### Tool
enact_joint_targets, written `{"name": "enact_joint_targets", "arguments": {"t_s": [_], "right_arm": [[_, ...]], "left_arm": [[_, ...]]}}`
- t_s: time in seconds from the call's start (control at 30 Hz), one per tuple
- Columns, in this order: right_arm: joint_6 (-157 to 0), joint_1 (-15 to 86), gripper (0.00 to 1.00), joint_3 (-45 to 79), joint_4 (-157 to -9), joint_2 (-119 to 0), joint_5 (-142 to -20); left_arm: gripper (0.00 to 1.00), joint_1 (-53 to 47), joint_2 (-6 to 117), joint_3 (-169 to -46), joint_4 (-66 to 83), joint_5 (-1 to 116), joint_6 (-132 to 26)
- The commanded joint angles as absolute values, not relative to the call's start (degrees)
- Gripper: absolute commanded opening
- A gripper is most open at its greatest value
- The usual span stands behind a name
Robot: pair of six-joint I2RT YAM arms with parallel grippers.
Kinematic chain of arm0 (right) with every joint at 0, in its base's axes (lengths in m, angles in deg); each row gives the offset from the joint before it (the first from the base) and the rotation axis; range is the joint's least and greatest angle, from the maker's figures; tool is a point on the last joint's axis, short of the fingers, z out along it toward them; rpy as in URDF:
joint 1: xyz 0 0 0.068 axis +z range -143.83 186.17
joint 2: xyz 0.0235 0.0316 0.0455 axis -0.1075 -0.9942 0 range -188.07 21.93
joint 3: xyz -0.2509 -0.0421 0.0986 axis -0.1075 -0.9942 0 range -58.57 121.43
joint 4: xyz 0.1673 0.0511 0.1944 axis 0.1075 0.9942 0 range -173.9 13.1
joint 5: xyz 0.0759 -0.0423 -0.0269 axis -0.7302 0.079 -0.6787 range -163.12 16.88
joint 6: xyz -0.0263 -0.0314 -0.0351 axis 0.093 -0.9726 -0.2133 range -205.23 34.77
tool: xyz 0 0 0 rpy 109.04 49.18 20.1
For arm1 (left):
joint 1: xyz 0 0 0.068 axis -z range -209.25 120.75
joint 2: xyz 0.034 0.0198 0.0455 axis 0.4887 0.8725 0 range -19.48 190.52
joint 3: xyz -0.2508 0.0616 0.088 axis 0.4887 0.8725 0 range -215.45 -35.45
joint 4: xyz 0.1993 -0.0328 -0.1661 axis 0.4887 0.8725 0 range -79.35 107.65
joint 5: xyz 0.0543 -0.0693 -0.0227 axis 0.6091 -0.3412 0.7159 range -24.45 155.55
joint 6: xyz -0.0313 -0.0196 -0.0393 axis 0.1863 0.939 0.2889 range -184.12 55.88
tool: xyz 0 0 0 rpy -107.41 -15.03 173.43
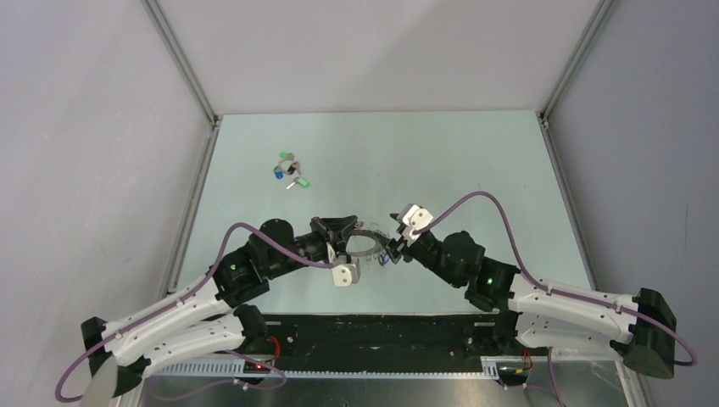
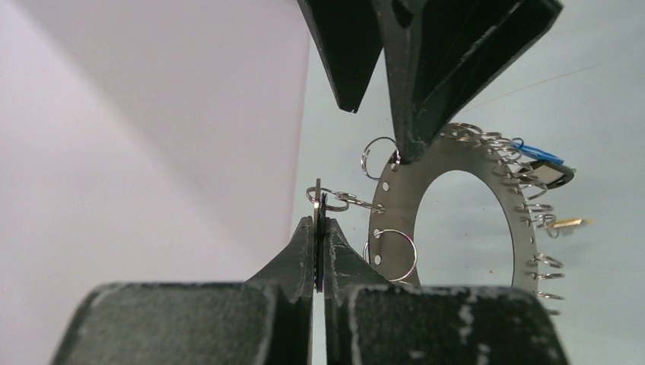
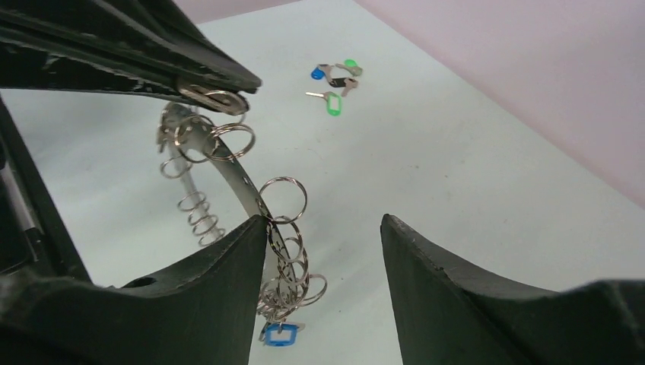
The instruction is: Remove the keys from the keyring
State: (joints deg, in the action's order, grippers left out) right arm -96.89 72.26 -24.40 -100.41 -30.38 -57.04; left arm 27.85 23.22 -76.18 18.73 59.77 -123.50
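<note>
Your left end effector (image 2: 320, 228) is pinched tight on a key (image 2: 318, 194), which a small wire loop links to the keyring (image 2: 395, 201) just beyond its tips. Your right end effector (image 3: 323, 220) gapes wide, with the keyring's rim against one finger. Well beyond both, loose keys (image 1: 288, 170) lie on the desk (image 1: 475, 161).

Top camera looks down from behind onto the tabletop (image 1: 475, 161); wrist cameras hug left pincer (image 2: 320, 228) and right pincer (image 3: 323, 222), sharing the keyring (image 2: 456, 152) just ahead.
</note>
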Motion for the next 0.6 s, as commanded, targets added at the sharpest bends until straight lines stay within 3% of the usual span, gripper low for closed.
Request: {"name": "enact_joint_targets", "arguments": {"t_s": [0.0, 0.2, 0.57], "right_arm": [[-97.17, 69.62, 0.60, -24.30, -102.28, -30.87, -56.82], [-96.51, 67.46, 0.60, -23.88, -102.88, -30.61, -58.00], [-98.64, 69.40, 0.57, -24.58, -103.42, -24.10, -72.32]], "left_arm": [[0.00, 28.05, 22.09, -79.05, 14.84, 59.60, -122.64], [0.00, 28.02, 22.03, -78.94, 14.85, 59.68, -122.66], [0.00, 27.96, 22.24, -79.03, 14.79, 59.74, -122.60]]}}
